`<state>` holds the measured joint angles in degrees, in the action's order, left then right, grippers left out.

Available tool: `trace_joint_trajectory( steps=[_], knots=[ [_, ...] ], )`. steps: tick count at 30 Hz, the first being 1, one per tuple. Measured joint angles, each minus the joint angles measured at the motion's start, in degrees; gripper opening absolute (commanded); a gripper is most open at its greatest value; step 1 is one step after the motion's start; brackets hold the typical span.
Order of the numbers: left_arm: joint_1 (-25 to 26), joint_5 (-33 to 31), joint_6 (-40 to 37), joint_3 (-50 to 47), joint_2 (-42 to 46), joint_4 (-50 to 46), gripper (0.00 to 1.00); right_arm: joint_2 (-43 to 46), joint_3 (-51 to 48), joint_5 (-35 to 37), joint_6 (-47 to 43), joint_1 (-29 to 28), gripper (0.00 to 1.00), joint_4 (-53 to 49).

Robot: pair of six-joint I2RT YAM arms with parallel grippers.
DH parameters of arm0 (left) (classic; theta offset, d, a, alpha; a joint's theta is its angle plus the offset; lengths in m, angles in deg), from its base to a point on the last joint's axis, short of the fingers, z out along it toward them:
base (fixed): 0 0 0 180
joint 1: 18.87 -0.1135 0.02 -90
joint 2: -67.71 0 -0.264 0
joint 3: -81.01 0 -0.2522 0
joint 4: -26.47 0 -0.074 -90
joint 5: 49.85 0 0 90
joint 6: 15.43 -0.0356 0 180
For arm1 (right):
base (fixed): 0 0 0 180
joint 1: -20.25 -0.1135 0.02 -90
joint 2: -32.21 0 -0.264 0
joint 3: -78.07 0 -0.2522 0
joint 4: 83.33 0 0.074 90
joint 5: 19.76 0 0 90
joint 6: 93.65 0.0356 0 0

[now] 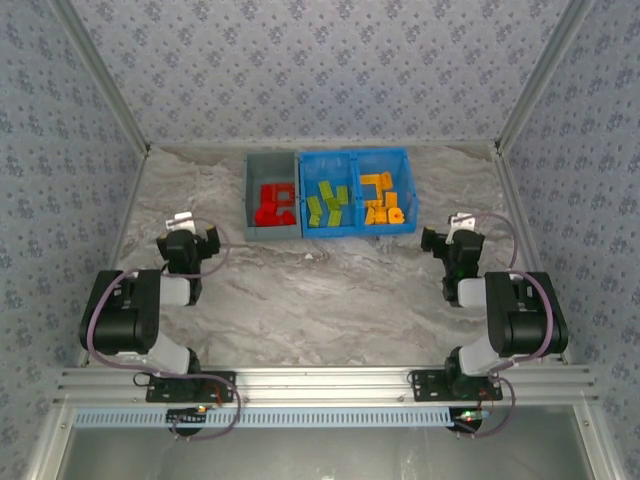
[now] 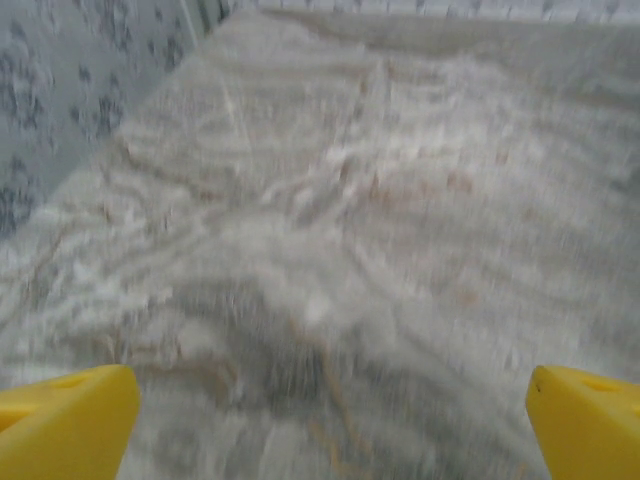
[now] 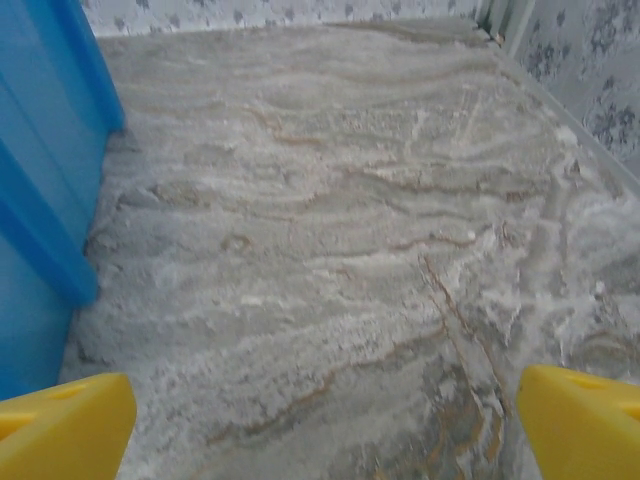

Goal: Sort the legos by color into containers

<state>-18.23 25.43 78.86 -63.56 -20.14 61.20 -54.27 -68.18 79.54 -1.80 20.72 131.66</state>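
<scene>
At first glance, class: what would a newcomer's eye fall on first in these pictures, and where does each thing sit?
The bright bricks, sorted in a row at the far middle of the table: red legos in the grey bin, lime green legos and orange legos in the two compartments of the blue pair. Nearer, the left gripper and right gripper hang open above it, one at each side.
</scene>
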Motion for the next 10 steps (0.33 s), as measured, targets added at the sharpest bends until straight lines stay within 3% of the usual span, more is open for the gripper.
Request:
trace_joint_trajectory(
  steps=[10],
  knots=[
    [-0.26,0.61,0.0,0.37,-0.02,-0.35,0.99,-0.11,0.2,1.49,-0.02,-0.24,1.0,-0.11]
  ],
)
